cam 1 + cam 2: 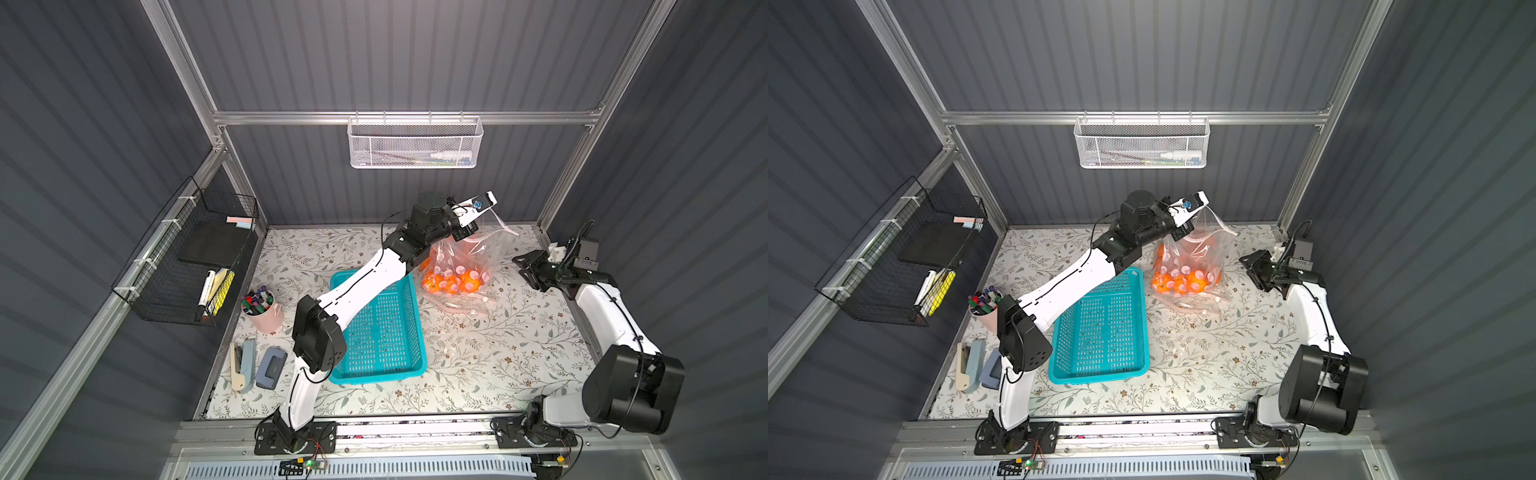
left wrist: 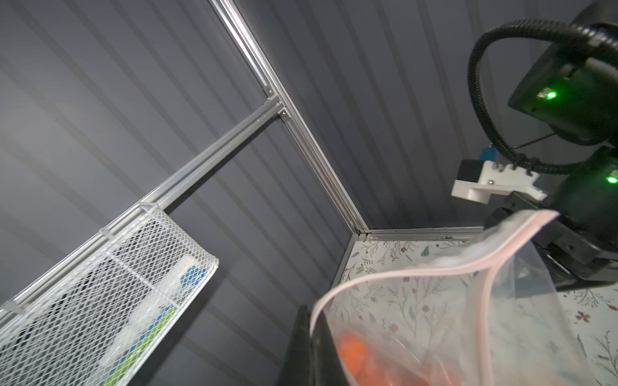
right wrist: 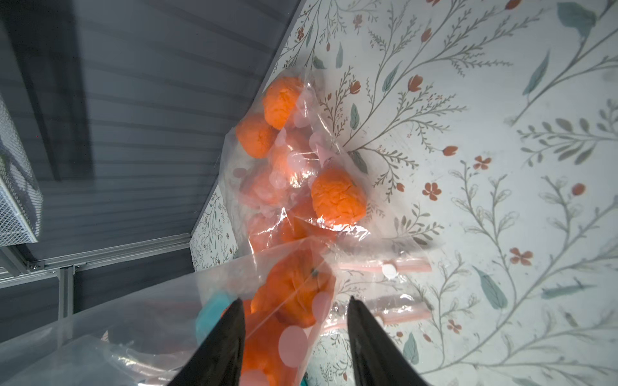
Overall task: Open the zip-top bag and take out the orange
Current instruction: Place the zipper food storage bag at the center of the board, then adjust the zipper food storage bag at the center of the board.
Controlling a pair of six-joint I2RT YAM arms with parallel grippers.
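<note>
Jaws: left gripper [image 1: 467, 229] clenched on bag [image 1: 471, 255] rim, arm stretched up; right gripper [image 1: 525, 270] released (3 o'clock of bag, apart). One basket [image 1: 376, 376], several oranges [image 1: 451, 283], count unclear.

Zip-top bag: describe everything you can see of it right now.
The zip-top bag is clear, soft plastic with pale pink dots and a pink zip strip. The left end effector is shut on its upper rim, holding it up, while its bottom, filled with oranges, appears to rest on the table. In the left wrist view the mouth gapes open. The right end effector is open and apart from it.
</note>
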